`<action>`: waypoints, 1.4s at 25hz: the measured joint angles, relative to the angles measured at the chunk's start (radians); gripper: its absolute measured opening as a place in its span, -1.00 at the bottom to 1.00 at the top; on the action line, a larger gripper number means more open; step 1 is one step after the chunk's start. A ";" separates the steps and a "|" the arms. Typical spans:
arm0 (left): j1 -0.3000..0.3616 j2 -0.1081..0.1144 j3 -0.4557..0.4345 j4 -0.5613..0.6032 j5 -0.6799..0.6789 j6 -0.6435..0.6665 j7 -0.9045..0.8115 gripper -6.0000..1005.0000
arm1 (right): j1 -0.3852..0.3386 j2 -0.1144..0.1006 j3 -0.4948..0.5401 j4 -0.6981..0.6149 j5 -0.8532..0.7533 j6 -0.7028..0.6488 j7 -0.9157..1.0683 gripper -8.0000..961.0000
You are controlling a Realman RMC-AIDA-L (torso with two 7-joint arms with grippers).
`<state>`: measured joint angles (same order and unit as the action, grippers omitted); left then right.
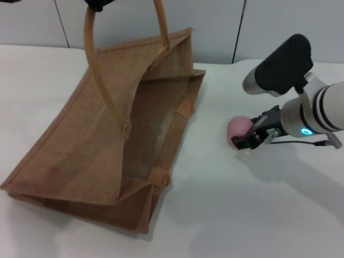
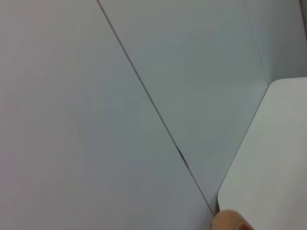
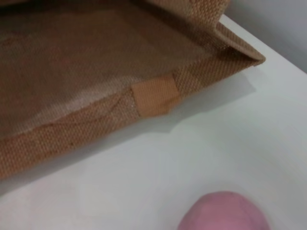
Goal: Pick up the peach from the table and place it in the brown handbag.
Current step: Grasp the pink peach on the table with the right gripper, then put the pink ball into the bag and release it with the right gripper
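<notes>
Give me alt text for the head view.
The right gripper is at the pink peach on the white table, right of the brown handbag, which lies tilted with its mouth toward the peach. A dark object at the top edge holds up its handles.

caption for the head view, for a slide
Right gripper at the peach beside the brown handbag lying open.

Open strip: bare table (image 1: 215,177) between the peach (image 1: 239,128) and the brown handbag (image 1: 107,140).
Bag mouth: gaping toward that strip.
Obstacle: arched handles (image 1: 97,64) held up above the opening.
</notes>
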<state>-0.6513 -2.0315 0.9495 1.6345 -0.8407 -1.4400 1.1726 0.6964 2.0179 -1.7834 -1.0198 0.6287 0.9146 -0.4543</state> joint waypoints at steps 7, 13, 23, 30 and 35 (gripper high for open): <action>0.002 0.001 0.000 0.003 0.000 0.000 0.000 -0.75 | 0.019 0.000 0.005 -0.006 0.000 -0.012 0.006 0.37; -0.006 0.001 0.000 0.017 0.000 -0.001 0.005 -0.75 | 0.020 -0.003 0.013 -0.101 -0.006 -0.027 0.005 0.25; -0.014 0.000 0.000 0.030 0.021 0.000 0.035 -0.75 | 0.023 -0.005 0.040 -0.201 -0.059 0.003 0.006 0.10; -0.001 -0.002 -0.008 0.028 0.073 0.012 0.049 -0.75 | 0.009 -0.007 0.061 -0.330 -0.094 0.074 0.002 0.01; 0.000 -0.002 -0.016 0.023 0.077 0.027 0.057 -0.75 | -0.002 -0.002 0.054 -0.393 -0.096 0.122 0.002 -0.07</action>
<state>-0.6508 -2.0336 0.9330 1.6576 -0.7635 -1.4129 1.2291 0.6940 2.0164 -1.7294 -1.4131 0.5332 1.0363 -0.4526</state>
